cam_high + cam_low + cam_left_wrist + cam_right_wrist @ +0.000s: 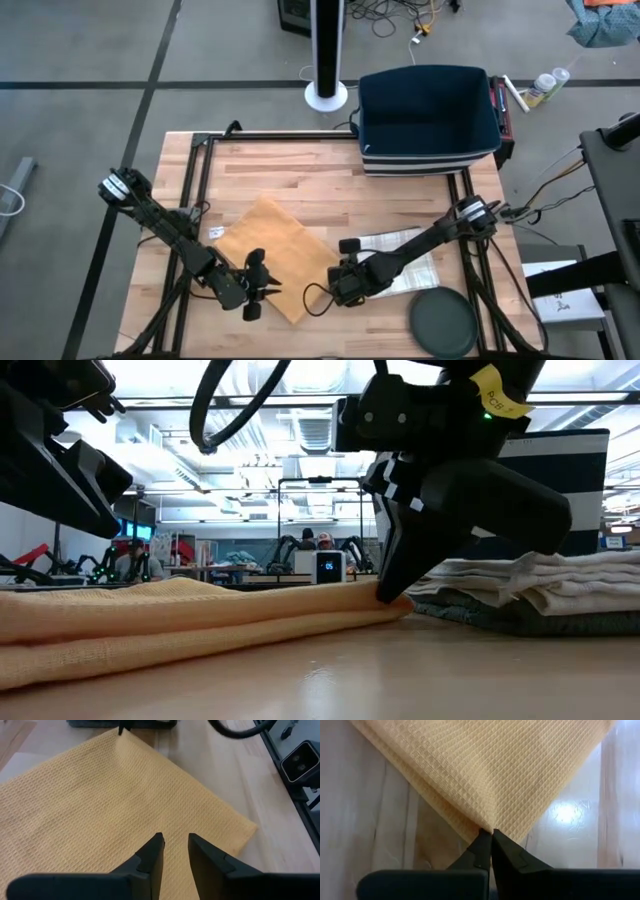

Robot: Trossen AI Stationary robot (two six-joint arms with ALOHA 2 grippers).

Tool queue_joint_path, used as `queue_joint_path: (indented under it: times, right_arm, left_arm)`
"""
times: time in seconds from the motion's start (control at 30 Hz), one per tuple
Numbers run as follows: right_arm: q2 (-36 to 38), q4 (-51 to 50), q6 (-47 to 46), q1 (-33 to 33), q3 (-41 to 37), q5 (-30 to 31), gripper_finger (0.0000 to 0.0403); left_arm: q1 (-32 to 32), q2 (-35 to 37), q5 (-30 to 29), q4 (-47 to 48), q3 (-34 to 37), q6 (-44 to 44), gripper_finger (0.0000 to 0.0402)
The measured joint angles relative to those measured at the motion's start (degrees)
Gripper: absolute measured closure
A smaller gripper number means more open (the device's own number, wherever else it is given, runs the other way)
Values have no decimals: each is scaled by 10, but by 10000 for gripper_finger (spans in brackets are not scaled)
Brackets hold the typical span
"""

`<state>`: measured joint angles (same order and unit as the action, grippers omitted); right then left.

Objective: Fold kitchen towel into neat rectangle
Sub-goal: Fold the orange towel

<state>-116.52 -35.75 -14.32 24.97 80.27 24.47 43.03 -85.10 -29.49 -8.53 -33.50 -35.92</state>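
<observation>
A yellow waffle-weave kitchen towel (272, 255) lies folded on the wooden table, set diamond-wise. The low view shows two layers (180, 620) lying one on the other. My right gripper (491, 836) is shut on the towel's right corner, down at table level (392, 598). My left gripper (175, 842) hovers above the towel's near-left part (255, 288). Its fingers stand a little apart with nothing between them, and the cloth shows below the gap. My right gripper pinches the very tip of the towel's right corner (492, 826) between its two fingertips. It comes from the table's right, slanting down. The corner stays low at the table (370, 605) and the rest of the towel lies flat. One layer or both, I cannot tell.
A stack of folded pale towels (405, 255) lies just right of my right gripper, with a dark round disc (443, 322) nearer the front edge. A dark blue bin (428, 120) stands at the far right. A small white tag (217, 232) lies by the towel's left corner.
</observation>
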Motion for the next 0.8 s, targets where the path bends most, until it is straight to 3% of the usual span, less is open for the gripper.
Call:
queue_joint_path:
  times: [0.43,0.8]
  right_arm:
    - [40,-18,-54,0,0,76,401]
    - [50,-24,-145,1,-1,87,401]
  left_arm:
    - [0,0,-2,-17,4,11,278]
    - [-1,0,-10,-24,13,10,284]
